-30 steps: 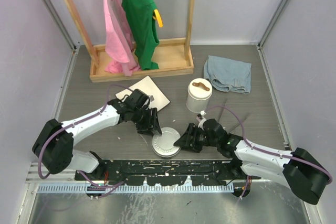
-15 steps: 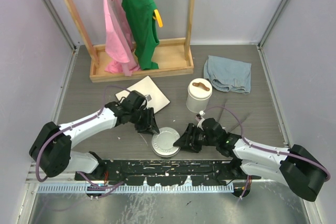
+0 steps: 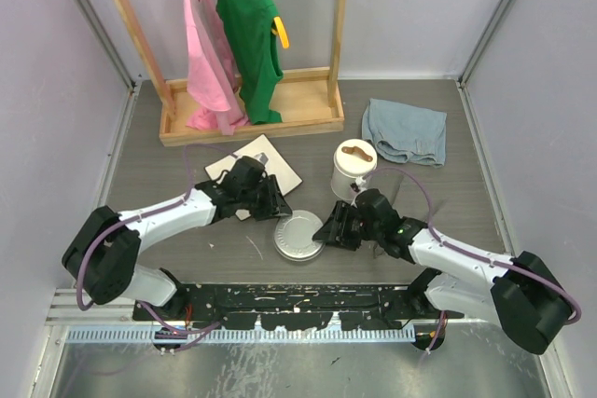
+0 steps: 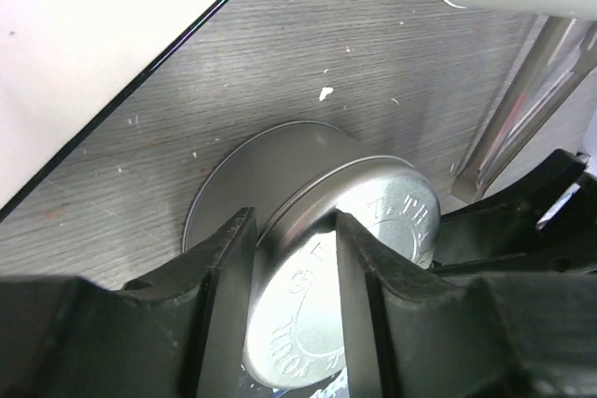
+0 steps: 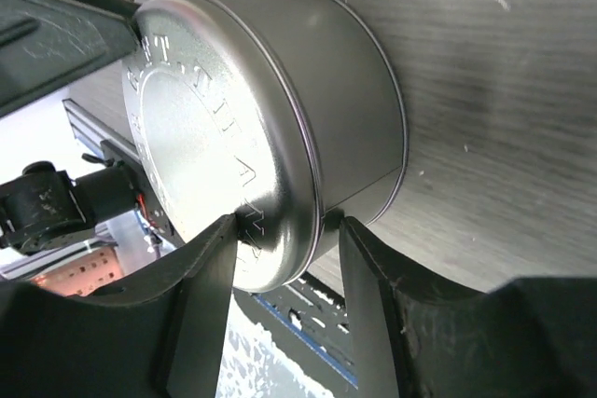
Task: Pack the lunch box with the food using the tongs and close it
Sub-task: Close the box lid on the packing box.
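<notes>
The lunch box's wide round steel tin (image 3: 298,235), lid on, sits between my two grippers in front of the arm bases. My left gripper (image 3: 276,211) pinches its left rim, one finger on the lid face and the other against the wall and base (image 4: 291,240). From the other side, my right gripper (image 3: 328,228) clamps the right rim, lid and bottom edge between its fingers (image 5: 284,230). The taller steel cup (image 3: 353,171) stands just behind, with a curved brown handle on top. The tongs (image 4: 522,109) lie by the cup.
A white square plate (image 3: 280,171) lies behind my left gripper. A wooden rack (image 3: 252,118) with pink and green garments stands at the back. A blue-grey cloth (image 3: 404,130) lies at the back right. Grey walls close in both sides.
Both grippers have narrowed onto the tin's rim. The tin has shifted away from the near edge, toward the plate and cup, with both arms following.
</notes>
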